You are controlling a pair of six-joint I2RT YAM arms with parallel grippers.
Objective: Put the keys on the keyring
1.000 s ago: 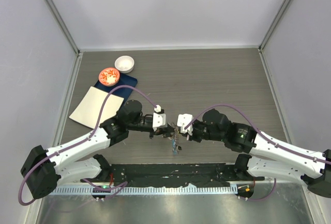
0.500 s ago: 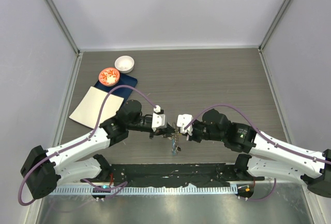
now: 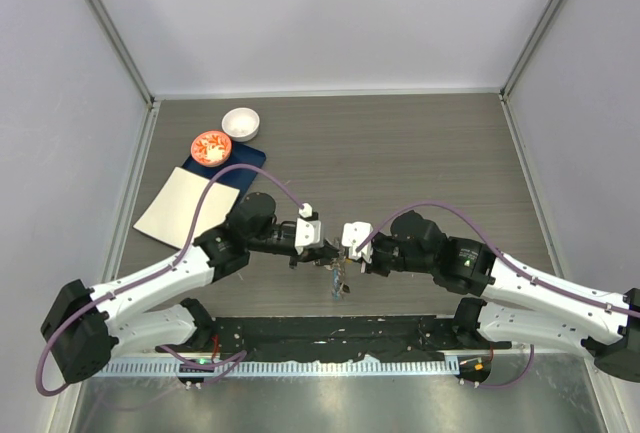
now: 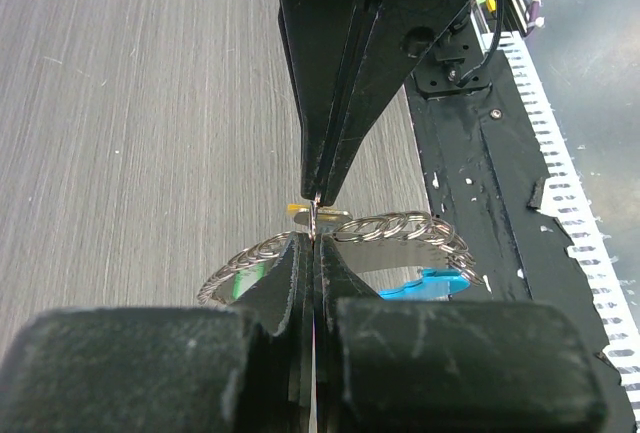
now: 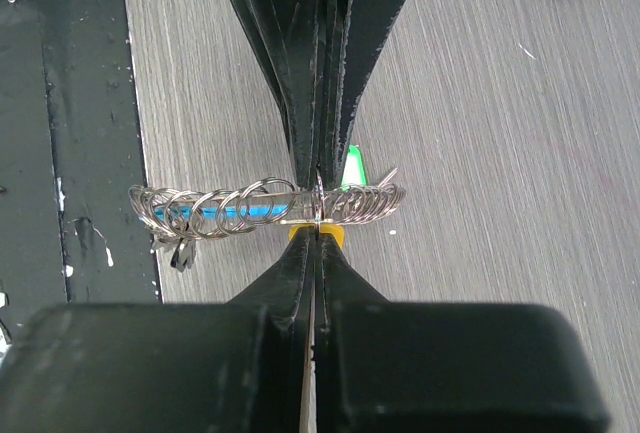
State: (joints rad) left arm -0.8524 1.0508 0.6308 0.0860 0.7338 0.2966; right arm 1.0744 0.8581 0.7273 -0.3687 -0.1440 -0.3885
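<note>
1. The left gripper [image 4: 313, 238] and right gripper [image 5: 318, 233], both black with two fingers, meet tip to tip well above the grey wood-grain tabletop [image 3: 420, 153], near its front edge. This looks like a two-handed threading hold: one arm steadies while the other feeds.

2. The keyring [image 4: 400, 225], a grey loop of linked metal coils with a bright blue curved plastic piece [image 4: 440, 281], sits exactly where the tips meet, lifted between the arms.

3. The left jaws are pressed together, apparently pinching the loop's wire.

4. The right jaws are likewise closed. A thin metal yellow-tagged key [image 4: 325, 215] lies right at their tips, so I judge they grip it, though the contact is too small to confirm.

5. A small green plastic tag [image 5: 352, 165] shows just behind the loop, so another key may already be hanging there.

6. The keyring's long axis runs crosswise to both grippers. In the top view it points toward the near edge, blue end nearest the black base strip [image 3: 330, 331].

7. The key lies across the jaws, roughly along the loop, which suits sliding it onto the wire.
</note>
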